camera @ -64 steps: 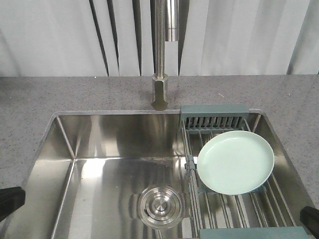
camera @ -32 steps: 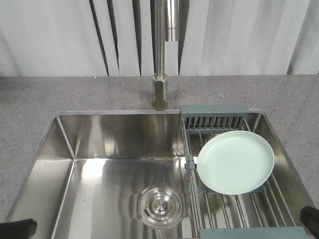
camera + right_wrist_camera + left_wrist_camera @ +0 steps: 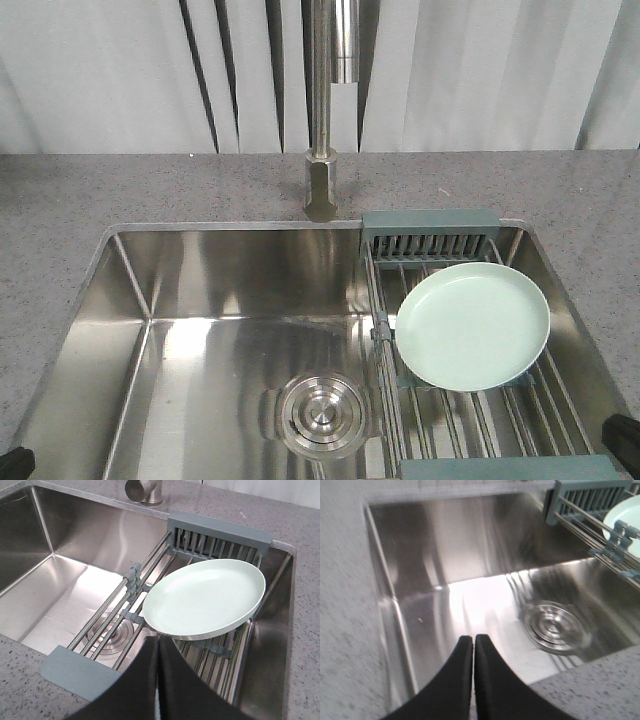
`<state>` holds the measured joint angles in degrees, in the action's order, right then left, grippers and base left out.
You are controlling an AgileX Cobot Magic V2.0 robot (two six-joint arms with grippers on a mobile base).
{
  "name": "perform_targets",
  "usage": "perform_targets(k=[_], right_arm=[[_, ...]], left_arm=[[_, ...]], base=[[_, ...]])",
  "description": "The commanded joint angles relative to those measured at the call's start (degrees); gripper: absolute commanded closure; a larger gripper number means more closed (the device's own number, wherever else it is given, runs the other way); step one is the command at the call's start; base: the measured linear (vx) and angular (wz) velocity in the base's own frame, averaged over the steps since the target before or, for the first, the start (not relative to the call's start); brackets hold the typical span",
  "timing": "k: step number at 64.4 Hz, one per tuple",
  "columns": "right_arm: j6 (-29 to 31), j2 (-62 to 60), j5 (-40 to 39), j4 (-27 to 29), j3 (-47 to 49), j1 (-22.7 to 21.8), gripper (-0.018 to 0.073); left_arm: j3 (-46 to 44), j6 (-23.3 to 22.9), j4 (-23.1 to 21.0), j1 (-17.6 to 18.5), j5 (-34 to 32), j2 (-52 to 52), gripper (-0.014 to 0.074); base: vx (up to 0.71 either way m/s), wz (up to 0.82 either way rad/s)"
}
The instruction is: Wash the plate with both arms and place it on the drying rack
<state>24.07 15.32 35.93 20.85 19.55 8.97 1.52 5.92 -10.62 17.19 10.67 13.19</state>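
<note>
1. Plate (image 3: 472,326) lies tilted on the drying rack (image 3: 450,244) that spans the right side of the sink (image 3: 200,300); in my right wrist view the plate (image 3: 206,600) rests across the rack's steel bars (image 3: 107,615).
2. My left claw (image 3: 473,642) is clenched on nothing, tips pressed together, at the sink's front left corner.
3. My right claw (image 3: 157,647) is clenched too and empty, its tips at the sink's front right corner, clear of the plate.
4. I judge this the closing step: the plate appears racked, neither claw gripping it.
5. Next, I would only need to pull both arms clear without nudging the rim.
</note>
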Motion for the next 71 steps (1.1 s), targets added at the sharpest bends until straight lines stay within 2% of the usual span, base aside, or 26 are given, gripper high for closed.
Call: perform_targets(k=[1, 6, 13, 20, 30, 37, 46, 54, 61, 71], right_arm=[[0.1, 0.6, -3.4, 0.4, 1.7, -0.2, 0.0565], [0.1, 0.6, -3.4, 0.4, 1.7, -0.2, 0.0565], [0.1, 0.6, -3.4, 0.4, 1.7, -0.2, 0.0565], [0.1, 0.6, -3.4, 0.4, 1.7, -0.2, 0.0565], [0.1, 0.6, -3.4, 0.4, 1.7, -0.2, 0.0565], [0.1, 0.6, -3.4, 0.4, 1.7, -0.2, 0.0565], [0.1, 0.6, -3.3, 0.4, 1.7, -0.2, 0.0565], [0.1, 0.6, -3.3, 0.4, 1.7, -0.2, 0.0565], [0.1, 0.6, -3.3, 0.4, 1.7, -0.2, 0.0565], [0.1, 0.6, -3.3, 0.4, 1.7, -0.2, 0.0565]], left_arm=[[1.3, -1.8, 8.2, -0.1, -4.6, -3.0, 0.0602], [1.3, -1.7, 10.6, -0.1, -4.8, -6.8, 0.0602], [1.3, -1.5, 11.5, -1.0, -4.5, -11.9, 0.0602], [1.3, -1.5, 11.8, -4.4, -4.2, -15.1, 0.0602], [1.3, -2.0, 11.8, -11.6, -4.1, -14.8, 0.0602], [1.3, -5.2, 11.8, -16.0, -4.7, -14.8, 0.0602], [1.3, -7.9, 11.8, -19.1, -5.0, -14.8, 0.0602], [1.3, -8.1, 11.8, -20.1, -5.1, -14.8, 0.0602], [1.3, -11.2, 11.8, -20.1, -5.2, -14.8, 0.0602], [1.3, -11.8, 11.8, -20.1, -4.9, -14.8, 0.0602]], base=[[0.0, 0.0], [0.0, 0.0], [0.0, 0.0], [0.0, 0.0], [0.0, 0.0], [0.0, 0.0], [0.0, 0.0], [0.0, 0.0], [0.0, 0.0], [0.0, 0.0]])
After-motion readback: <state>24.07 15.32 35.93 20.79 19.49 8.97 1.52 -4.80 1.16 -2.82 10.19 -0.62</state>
